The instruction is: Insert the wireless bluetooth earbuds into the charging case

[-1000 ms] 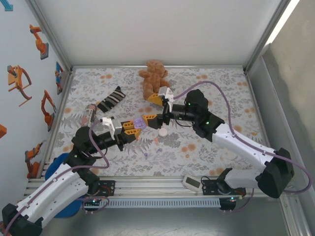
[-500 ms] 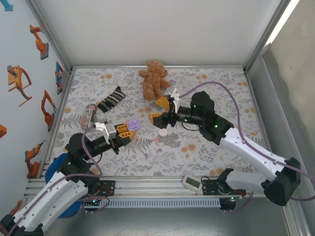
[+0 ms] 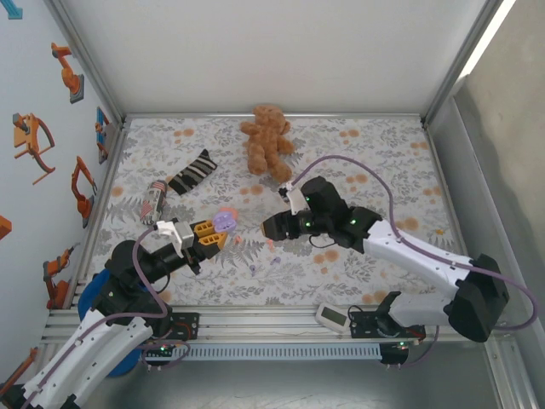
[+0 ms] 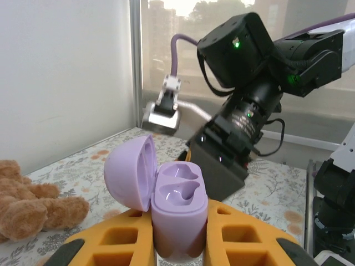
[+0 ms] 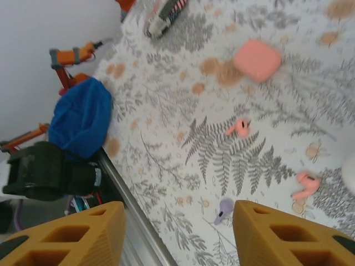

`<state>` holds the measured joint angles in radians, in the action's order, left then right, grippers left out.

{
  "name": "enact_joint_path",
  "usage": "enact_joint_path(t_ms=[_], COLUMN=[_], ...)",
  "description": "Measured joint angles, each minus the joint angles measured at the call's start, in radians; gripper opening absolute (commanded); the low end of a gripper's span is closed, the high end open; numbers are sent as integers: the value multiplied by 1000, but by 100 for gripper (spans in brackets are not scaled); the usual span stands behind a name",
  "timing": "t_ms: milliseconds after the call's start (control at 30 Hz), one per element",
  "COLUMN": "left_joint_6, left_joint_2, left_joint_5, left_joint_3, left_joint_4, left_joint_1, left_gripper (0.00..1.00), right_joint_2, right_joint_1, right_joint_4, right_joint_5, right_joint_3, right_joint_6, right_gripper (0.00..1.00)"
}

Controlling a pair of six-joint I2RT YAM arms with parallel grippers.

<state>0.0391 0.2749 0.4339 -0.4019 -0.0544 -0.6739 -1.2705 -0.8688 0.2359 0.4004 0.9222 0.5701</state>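
Fetching a bud for the case. Grips the open lilac case [image 4: 178, 210] tight in the left hand [image 3: 208, 230], raised off the table [image 3: 383, 162], lid up, both wells empty. Lowers the right hand [image 5: 183, 235] toward the table, spread apart and empty, framing the lilac bud [image 5: 223, 210] below, with two pink buds [image 5: 238, 127] just beyond. Next, probably: drop onto the lilac bud, pinch gently, lift, then align with a matching well. Tiny, likely slippery.

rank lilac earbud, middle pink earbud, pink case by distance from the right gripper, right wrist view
From the right gripper:
1. lilac earbud, just ahead of the fingers.
2. middle pink earbud, mid-mat on the fern print.
3. pink case, far up the mat.
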Motion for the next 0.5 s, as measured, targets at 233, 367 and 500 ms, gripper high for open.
enact_joint_path(t_ms=[233,367,500], left_joint_6=[0,1,1], left_joint_2=[-1,-7,-11], left_joint_5=[2,3,4], left_joint_3=[0,0,0], left_joint_4=[3,5,10], left_joint_1=[0,0,0], left_gripper=[0,0,0], right_joint_2=[-161,-272,-352], right_joint_1=[-53,-65,-84], right_joint_4=[-33,-77,-116], right_joint_5=[5,26,56], right_joint_3=[-42,-45,-45], right_joint_6=[90,132,164], right_gripper=[42,41,40])
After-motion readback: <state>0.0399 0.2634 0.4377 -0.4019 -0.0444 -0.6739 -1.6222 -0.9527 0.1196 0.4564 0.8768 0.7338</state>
